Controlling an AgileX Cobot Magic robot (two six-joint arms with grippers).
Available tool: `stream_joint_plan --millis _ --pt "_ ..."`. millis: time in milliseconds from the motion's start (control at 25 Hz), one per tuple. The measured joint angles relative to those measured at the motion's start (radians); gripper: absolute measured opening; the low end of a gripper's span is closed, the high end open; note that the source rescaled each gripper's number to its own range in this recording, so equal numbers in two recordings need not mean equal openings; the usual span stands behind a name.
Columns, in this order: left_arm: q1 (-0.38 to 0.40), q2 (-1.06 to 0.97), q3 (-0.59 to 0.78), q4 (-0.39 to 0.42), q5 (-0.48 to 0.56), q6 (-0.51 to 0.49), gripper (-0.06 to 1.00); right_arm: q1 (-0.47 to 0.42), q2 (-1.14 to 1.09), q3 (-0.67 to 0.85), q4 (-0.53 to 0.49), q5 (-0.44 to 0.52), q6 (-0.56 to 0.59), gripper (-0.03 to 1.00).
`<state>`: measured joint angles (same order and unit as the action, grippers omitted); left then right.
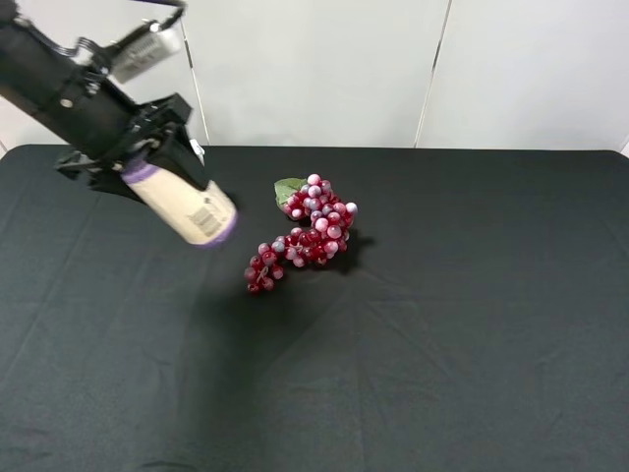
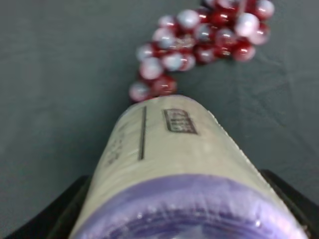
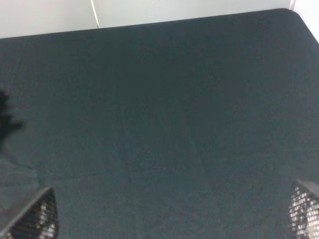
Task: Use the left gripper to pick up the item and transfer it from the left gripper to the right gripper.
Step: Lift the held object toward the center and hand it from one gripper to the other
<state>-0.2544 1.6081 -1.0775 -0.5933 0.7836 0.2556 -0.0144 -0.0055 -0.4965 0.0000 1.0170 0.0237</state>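
Observation:
The item (image 1: 187,205), a cream-white cylinder with purple ends and a barcode label, is held in the air above the left back of the table, tilted with its free end down toward the grapes. My left gripper (image 1: 149,159) is shut on its cream body, past the upper purple end. In the left wrist view the item (image 2: 174,149) fills the frame between the black fingers (image 2: 55,219). My right gripper (image 3: 168,219) is open and empty over bare cloth, and only its mesh-patterned fingertips (image 3: 35,219) show. It is out of the exterior high view.
A red grape bunch (image 1: 310,231) with a green leaf lies on the black tablecloth (image 1: 442,344) just right of the item's lower end; it also shows in the left wrist view (image 2: 199,40). A white wall stands behind the table's back edge.

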Motion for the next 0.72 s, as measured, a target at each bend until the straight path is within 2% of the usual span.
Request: stream_joint_plan --millis 200,360,480,600,720 --pt "-0.013 0.038 0.0 -0.166 0.02 0.162 0.01 0.0 0.0 0.0 0.0 0.001 0.0 1.0" --pt "-0.013 0.076 0.0 -0.314 0.09 0.32 0.01 0.0 0.0 0.0 0.0 0.001 0.0 1.0" --pt "-0.013 0.106 0.0 -0.408 0.148 0.402 0.01 0.0 0.0 0.0 0.0 0.001 0.0 1.0" --pt "-0.013 0.128 0.001 -0.462 0.172 0.44 0.01 0.0 0.0 0.0 0.0 0.001 0.0 1.0" --pt "-0.013 0.13 0.001 -0.466 0.171 0.449 0.01 0.0 0.0 0.0 0.007 0.001 -0.01 1.0"
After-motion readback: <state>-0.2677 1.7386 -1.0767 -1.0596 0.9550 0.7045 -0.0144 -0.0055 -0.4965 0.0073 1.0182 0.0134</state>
